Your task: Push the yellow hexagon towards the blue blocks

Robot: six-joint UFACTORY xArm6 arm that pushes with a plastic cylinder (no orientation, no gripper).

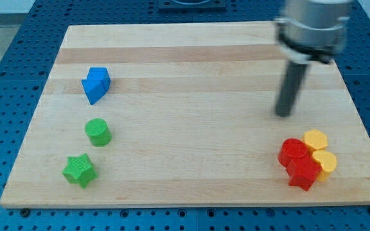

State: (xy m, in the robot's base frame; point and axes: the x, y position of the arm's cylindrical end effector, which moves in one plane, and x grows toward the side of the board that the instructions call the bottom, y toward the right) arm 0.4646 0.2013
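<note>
The yellow hexagon [315, 139] sits at the view's lower right, touching a red round block [293, 152]. The blue blocks [96, 84], two pressed together, lie at the view's upper left on the wooden board [191, 58]. My tip [283, 114] is on the board above and to the left of the yellow hexagon, a short gap away from it and touching no block. The rod rises to the arm's grey end at the view's top right.
A second yellow block [326, 163] and a red star-like block [302, 173] crowd below the hexagon. A green cylinder [98, 132] and a green star [79, 170] lie at the view's lower left, below the blue blocks.
</note>
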